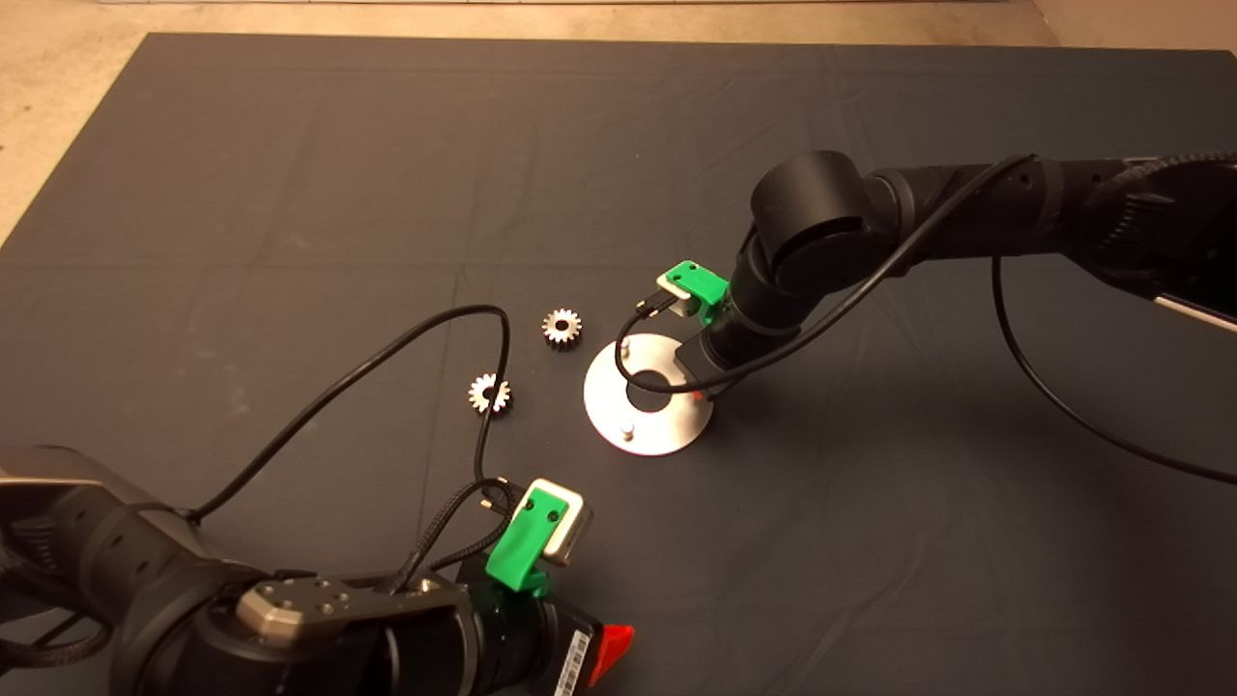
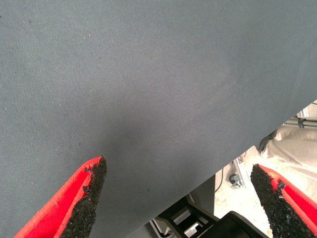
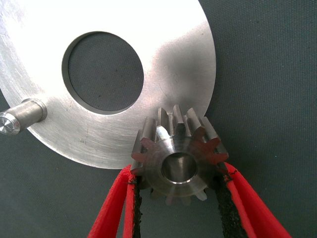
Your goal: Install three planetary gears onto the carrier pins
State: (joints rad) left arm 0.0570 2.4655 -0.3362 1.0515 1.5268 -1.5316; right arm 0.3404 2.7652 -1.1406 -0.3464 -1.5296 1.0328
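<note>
Centrally in the head view, on the dark grey fabric mat (image 1: 290, 193): flat round shiny metal disc (image 1: 672, 430) with a central hole and two short silvery upright pins showing, one (image 1: 625, 344) at its upper left edge, one (image 1: 627, 426) near its lower edge. Reaching in from the right edge, black right arm (image 1: 966, 208), bent down over the disc's right side, right gripper itself hidden beneath the wrist. Left of the disc, apart from it, two small silvery toothed steel gears: one (image 1: 561, 328) just up-left of the disc, the other (image 1: 490, 393) further left and lower. At the lower left edge, black left arm (image 1: 193, 599) with a red fingertip (image 1: 612, 648) poking out.

Next, left wrist view: left gripper (image 2: 181, 198) spread wide, nothing between its red fingers (image 2: 86, 193); grey mat, with floor past its edge at lower right.

Finally, right wrist view: right gripper (image 3: 178, 198) clenched on a third silvery toothed gear (image 3: 178, 158), pads pressed against its teeth on both sides. Gear at lower centre, overlapping the disc's (image 3: 168, 54) rim; whether seated on a pin, cannot tell. One pin (image 3: 22, 116) at the left edge.
</note>
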